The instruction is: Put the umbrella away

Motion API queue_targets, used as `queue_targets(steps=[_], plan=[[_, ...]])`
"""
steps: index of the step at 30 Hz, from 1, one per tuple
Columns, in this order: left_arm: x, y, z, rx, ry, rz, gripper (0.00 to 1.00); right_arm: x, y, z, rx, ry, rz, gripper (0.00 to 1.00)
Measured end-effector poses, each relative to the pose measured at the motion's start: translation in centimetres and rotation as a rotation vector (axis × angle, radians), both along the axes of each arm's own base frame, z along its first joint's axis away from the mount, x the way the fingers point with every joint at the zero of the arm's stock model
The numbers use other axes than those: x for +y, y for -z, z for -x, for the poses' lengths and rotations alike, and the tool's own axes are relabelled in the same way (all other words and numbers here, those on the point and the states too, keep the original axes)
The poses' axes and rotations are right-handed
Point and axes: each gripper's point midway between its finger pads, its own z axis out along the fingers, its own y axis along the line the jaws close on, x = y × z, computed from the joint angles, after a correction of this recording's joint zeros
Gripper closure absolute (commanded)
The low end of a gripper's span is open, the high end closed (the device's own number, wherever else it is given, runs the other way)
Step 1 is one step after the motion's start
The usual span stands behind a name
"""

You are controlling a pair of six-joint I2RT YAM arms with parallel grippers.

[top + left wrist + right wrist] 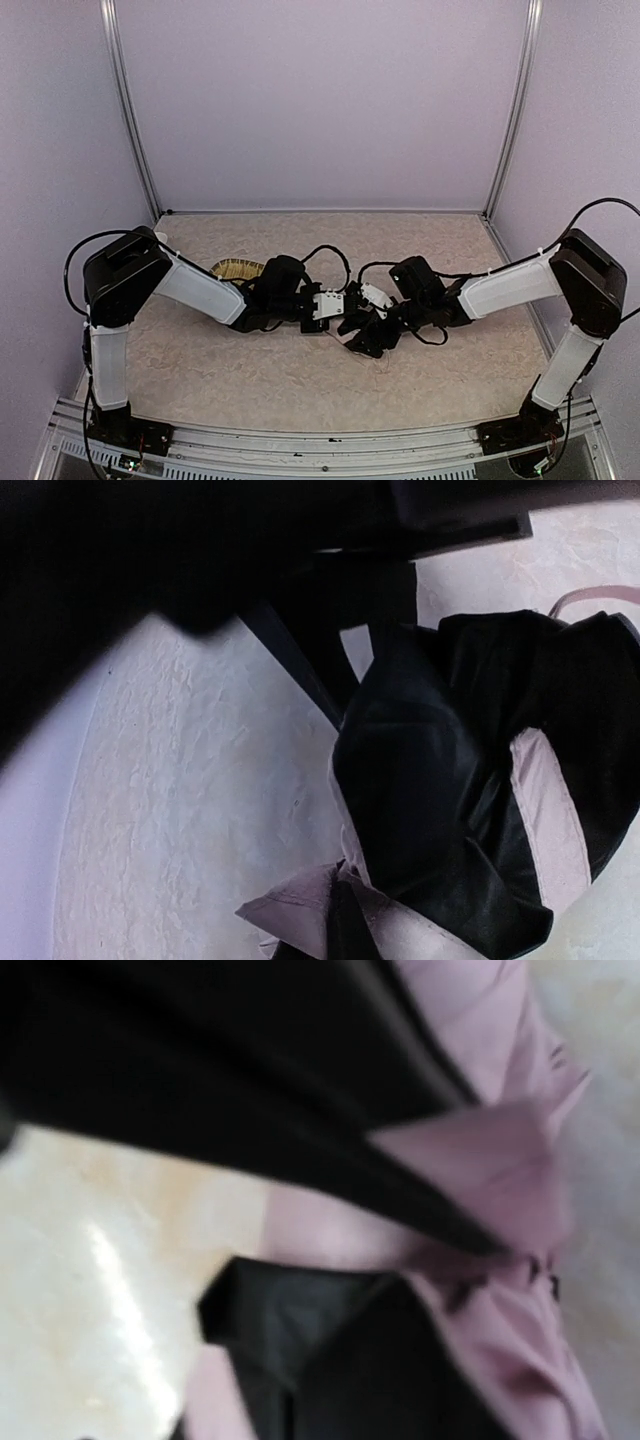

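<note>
A mat lies well left of the umbrella. The left hand is closed tight just left of the umbrella's crumpled black-and-pink fabric — whether it pinches any cloth cannot be told. The umbrella lies bunched on the desk, between the two hands. The right hand hangs close over the umbrella's right side — its view is too blurred to tell how wide it stands.
</note>
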Motion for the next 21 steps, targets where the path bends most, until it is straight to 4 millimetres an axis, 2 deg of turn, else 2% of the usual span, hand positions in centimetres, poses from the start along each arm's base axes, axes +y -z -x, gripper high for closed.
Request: queue_targets(steps=[5, 8, 11, 13, 16, 18, 21], plan=[[0.2, 0.0, 0.2, -0.004, 0.000, 0.007, 0.95, -0.1, 2.7, -0.8, -0.039, 0.023, 0.075, 0.14], [0.9, -0.2, 0.5, -0.017, -0.014, 0.010, 0.92, 0.0, 3.0, -1.1, -0.066, 0.036, 0.092, 0.24], [1.7, -0.3, 1.0, -0.035, -0.029, 0.000, 0.91, 0.1, 3.0, -1.3, -0.075, 0.044, 0.092, 0.30], [2.1, 0.3, 2.1, -0.044, -0.026, -0.034, 0.92, 0.1, 3.0, -1.6, -0.079, 0.058, 0.089, 0.32], [3.2, 3.9, 5.1, -0.023, 0.005, -0.155, 0.97, -0.5, 3.0, -2.6, -0.086, 0.099, 0.088, 0.34], [2.7, 3.8, 5.3, -0.048, 0.009, -0.176, 0.98, -0.8, 2.9, -3.1, -0.091, 0.114, 0.092, 0.36], [2.5, 3.8, 4.8, -0.058, -0.007, -0.197, 0.98, -0.9, 2.9, -3.2, -0.101, 0.106, 0.096, 0.47]])
